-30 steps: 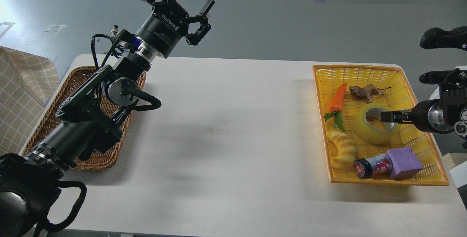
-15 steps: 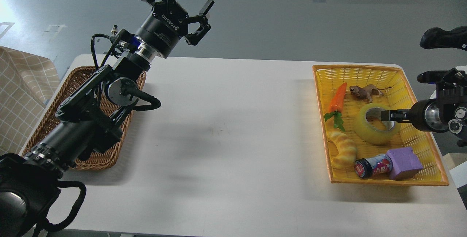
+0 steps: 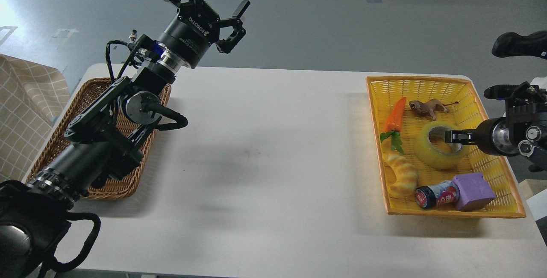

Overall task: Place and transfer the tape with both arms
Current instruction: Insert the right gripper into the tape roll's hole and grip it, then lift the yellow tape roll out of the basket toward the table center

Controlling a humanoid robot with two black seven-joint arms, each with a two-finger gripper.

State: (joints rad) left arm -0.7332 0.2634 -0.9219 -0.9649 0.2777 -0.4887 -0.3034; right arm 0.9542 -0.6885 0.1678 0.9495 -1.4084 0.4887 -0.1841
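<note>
The tape (image 3: 432,156), a glossy yellow roll with a pale core, lies flat in the yellow basket (image 3: 495,171) at the right of the table. My right gripper (image 3: 450,136) comes in from the right edge, and its dark narrow tip sits over the right side of the tape's hole. Its fingers cannot be told apart. My left gripper (image 3: 209,2) is raised high beyond the table's far edge, above and to the right of the wicker basket (image 3: 109,186). Its fingers are spread and it holds nothing.
The yellow basket also holds a toy carrot (image 3: 394,116), a small lion figure (image 3: 427,107), a pale yellow croissant toy (image 3: 404,175), a dark jar (image 3: 436,195) and a purple block (image 3: 473,191). A checked cloth (image 3: 25,115) hangs at the left.
My right arm's wrist has shifted slightly to the left, while its tip stays over the tape's hole. The left arm has hardly moved.
</note>
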